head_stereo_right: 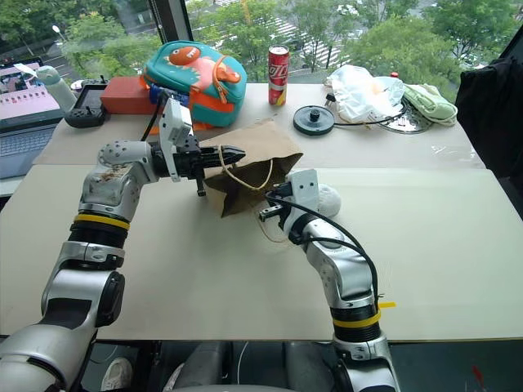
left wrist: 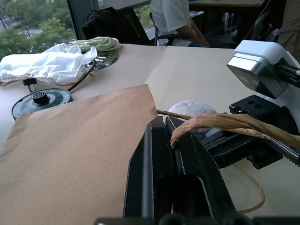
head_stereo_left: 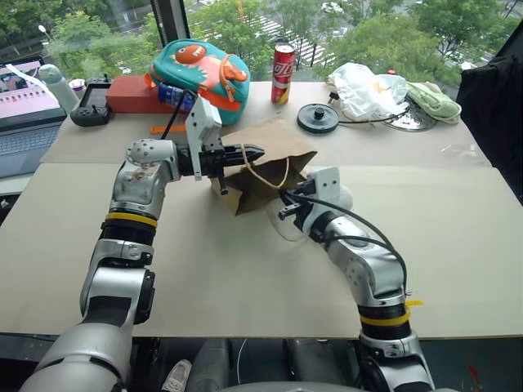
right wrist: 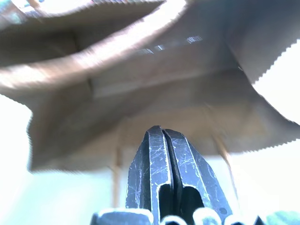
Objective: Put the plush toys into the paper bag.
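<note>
**Meanwhile, bag mouth lifted by its handle**

I had the left gripper pinched shut on the cord handle of the paper bag, pointing level across the table and lifting the upper lip so the bag lay on its side, mouth toward me. My right gripper sat at that opening with its fingers pressed together, holding nothing. I saw the grey plush ball on the table just beside the right wrist, outside the bag. I could not make out the chili toy.
</note>
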Motion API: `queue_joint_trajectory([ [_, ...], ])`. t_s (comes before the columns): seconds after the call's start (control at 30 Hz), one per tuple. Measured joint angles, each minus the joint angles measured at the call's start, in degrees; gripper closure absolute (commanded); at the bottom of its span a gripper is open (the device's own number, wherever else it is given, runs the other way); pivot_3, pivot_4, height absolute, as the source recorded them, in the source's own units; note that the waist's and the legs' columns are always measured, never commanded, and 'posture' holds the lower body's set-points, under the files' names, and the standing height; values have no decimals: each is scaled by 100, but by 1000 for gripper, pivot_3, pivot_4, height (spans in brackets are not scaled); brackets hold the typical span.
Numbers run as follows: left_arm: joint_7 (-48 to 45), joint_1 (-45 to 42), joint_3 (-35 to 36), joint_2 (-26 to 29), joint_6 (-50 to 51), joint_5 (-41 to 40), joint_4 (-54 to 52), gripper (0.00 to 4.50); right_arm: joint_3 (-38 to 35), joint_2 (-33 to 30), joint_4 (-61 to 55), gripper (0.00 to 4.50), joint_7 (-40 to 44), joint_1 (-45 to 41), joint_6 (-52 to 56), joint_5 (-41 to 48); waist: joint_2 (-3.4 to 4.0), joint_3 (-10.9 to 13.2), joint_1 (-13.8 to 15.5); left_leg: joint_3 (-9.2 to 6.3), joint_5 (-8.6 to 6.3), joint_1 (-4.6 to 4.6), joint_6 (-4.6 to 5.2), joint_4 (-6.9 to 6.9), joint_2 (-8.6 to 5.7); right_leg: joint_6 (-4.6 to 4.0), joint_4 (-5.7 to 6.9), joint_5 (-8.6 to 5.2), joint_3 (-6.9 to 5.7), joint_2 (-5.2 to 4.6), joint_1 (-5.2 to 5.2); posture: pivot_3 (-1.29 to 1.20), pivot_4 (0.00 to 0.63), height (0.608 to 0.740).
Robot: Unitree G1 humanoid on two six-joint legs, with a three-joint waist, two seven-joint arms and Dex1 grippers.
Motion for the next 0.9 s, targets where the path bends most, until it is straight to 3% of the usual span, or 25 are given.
queue_joint_trajectory([
  [0.5,467,-315,306,-108,1128,-574,-252,4500,-5,450,1808,4487,-527,-856,-353,-383,0,0,2,-2,1,-5,-1,-3,-4,-1,27,1,0,-5,-2,0,150,739],
  [0.9,639,-344,433,-109,1264,-754,-255,4500,269,394,1427,4487,-459,-669,322,-443,0,0,-10,-1,1,1,-1,-3,-2,-1,7,0,0,-3,-2,0,150,739],
])
